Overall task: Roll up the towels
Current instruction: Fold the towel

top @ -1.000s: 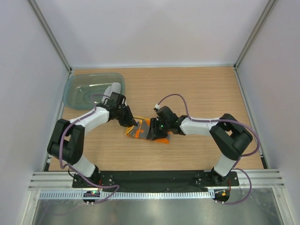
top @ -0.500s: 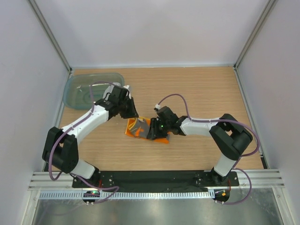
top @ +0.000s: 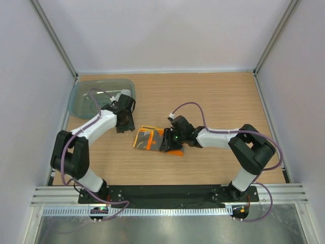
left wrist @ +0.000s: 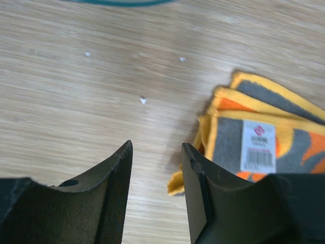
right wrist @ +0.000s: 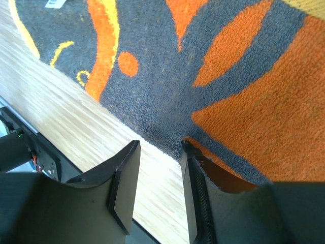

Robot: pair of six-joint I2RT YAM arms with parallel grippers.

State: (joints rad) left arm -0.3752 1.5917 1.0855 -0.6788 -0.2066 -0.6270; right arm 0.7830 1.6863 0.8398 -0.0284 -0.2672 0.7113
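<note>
The orange towel (top: 148,139) with a grey face lies partly folded on the table's middle. It also shows in the left wrist view (left wrist: 259,132) with a white label, and fills the right wrist view (right wrist: 203,66). My left gripper (top: 125,125) is open and empty, over bare wood just left of the towel (left wrist: 155,152). My right gripper (top: 165,144) is open at the towel's near right edge (right wrist: 160,152). Its right finger (right wrist: 195,173) is over the towel's edge, and wood shows between the jaws. The light grey towel is in the tub, partly hidden by my left arm.
A translucent teal tub (top: 89,96) stands at the back left, just behind my left arm. White walls and metal posts close in the table. A black rail (top: 167,193) with the arm bases runs along the near edge.
My left gripper has let go of the towel's left end and drawn back up and left toward the tub. The towel's left part now lies folded over. My right gripper has stayed put.
</note>
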